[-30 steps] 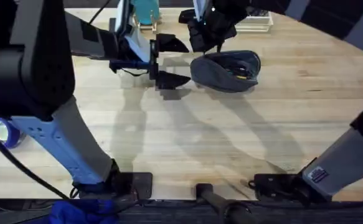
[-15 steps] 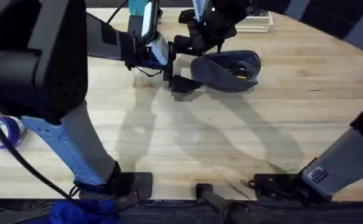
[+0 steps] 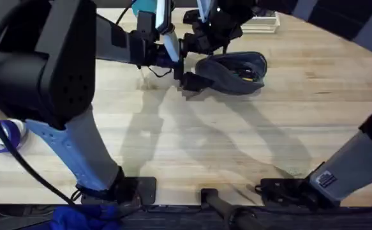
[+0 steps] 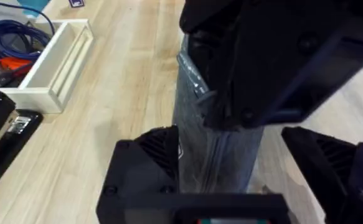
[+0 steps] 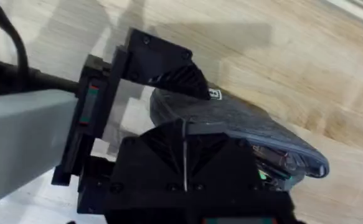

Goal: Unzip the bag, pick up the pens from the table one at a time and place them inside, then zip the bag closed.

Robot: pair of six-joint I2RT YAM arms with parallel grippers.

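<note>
Lying toward the far middle of the surface (image 3: 237,140), the bag (image 3: 233,71) gapes along its top, with dark contents visible in the overhead view. The left hand (image 3: 187,64) straddles its near-left end, fingers spread. The right wrist view shows the right hand (image 5: 184,163) pressed together over the bag's end. The left wrist view adds a white tray (image 4: 47,65) beside it.

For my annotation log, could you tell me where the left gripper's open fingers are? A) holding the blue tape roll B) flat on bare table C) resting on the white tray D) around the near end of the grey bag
D: in the left wrist view, the left gripper has one open finger on either side of the bag.
</note>
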